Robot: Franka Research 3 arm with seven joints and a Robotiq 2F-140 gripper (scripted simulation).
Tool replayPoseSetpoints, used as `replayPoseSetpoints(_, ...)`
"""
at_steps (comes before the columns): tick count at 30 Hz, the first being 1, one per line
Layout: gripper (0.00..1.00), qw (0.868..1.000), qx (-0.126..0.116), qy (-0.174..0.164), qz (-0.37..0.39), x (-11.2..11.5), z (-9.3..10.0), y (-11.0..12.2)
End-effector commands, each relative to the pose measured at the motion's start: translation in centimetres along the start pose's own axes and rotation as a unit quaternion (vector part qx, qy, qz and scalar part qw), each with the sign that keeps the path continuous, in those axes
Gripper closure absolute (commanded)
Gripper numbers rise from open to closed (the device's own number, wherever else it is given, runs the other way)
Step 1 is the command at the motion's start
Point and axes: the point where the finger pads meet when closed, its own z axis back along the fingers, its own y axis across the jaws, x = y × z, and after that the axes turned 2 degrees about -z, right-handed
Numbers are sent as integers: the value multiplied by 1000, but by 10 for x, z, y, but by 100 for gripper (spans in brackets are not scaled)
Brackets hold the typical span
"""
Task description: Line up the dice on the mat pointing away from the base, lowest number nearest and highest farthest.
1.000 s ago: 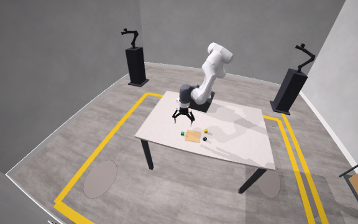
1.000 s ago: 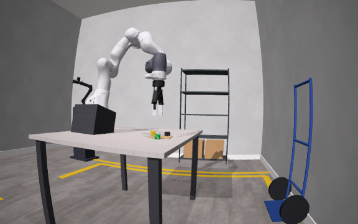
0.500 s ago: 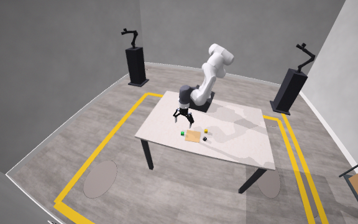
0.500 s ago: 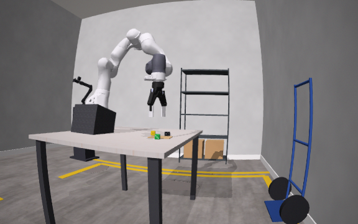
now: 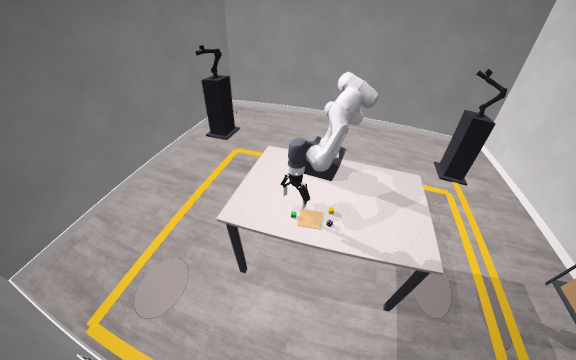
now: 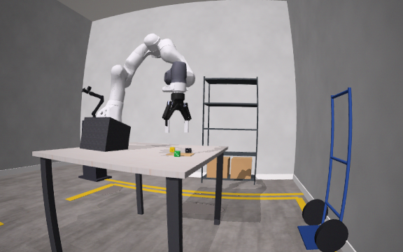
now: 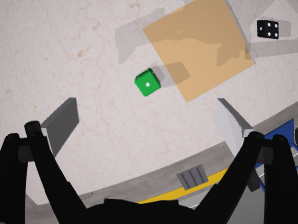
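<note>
The arm (image 6: 131, 66) is glossy white — rounded, bulging links. A grey wrist section (image 6: 177, 75) leads to the black claw (image 6: 177, 127), whose fingers (image 6: 186, 127) end in pale pads.

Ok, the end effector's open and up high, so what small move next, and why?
Probably lower toward the green die, which shows one pip and sits just off the mat. All three dice are off the mat, and the end effector is open, empty and well above the table, nearest that die.

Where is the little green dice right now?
In the wrist view the green die sits on the table, just off the left edge of the tan mat, below the open gripper.
</note>
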Motion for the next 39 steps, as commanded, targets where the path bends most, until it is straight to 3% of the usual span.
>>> replayPoseSetpoints(1,0,996,-4,5,-86,-1,-2,1)
replayPoseSetpoints(21,0,970,-5,4,-242,-1,-8,1)
replayPoseSetpoints(36,0,925,-5,1,-380,0,-14,1)
replayPoseSetpoints(39,0,921,-5,1,-390,0,-14,1)
